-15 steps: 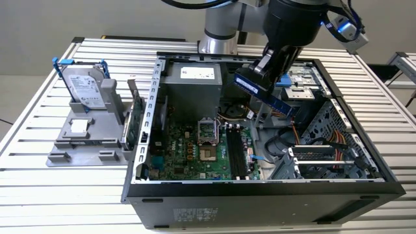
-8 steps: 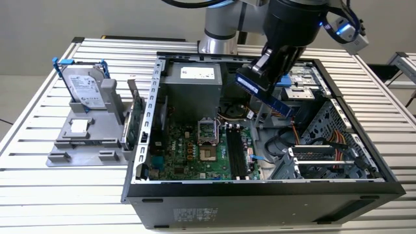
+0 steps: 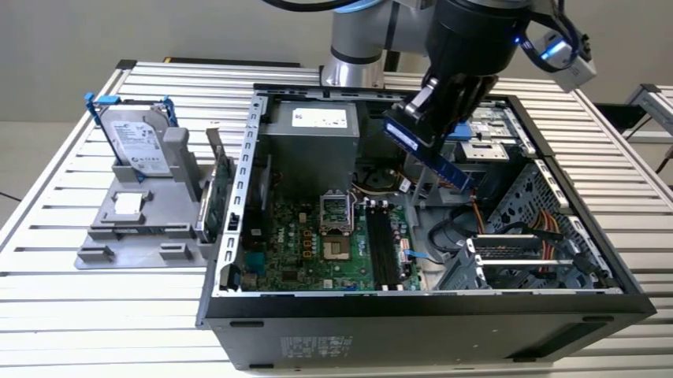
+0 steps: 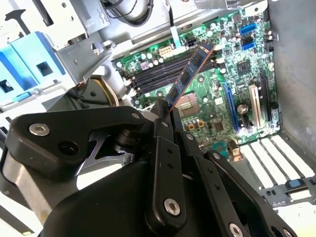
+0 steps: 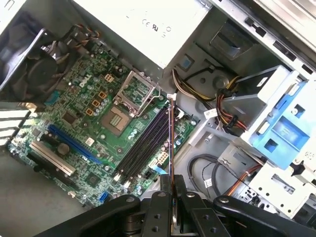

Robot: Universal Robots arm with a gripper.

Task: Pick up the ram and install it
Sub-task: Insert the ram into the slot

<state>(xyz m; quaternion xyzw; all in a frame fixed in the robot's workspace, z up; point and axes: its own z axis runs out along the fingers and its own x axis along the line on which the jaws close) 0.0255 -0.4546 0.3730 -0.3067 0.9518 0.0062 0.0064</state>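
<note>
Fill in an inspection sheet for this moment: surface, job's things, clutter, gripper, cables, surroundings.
Surface: slatted metal table carrying an open computer case.
Job's things: ram held tilted above the case, not seated; black slots on the motherboard look empty.
Clutter: hard drive upright in a grey stand, at the exterior view's left.
Gripper: gripper, fingers shut on the ram's middle.
Cables: coloured wires inside the case, apart from the ram.
Surroundings: second slatted table at the exterior view's right.
</note>
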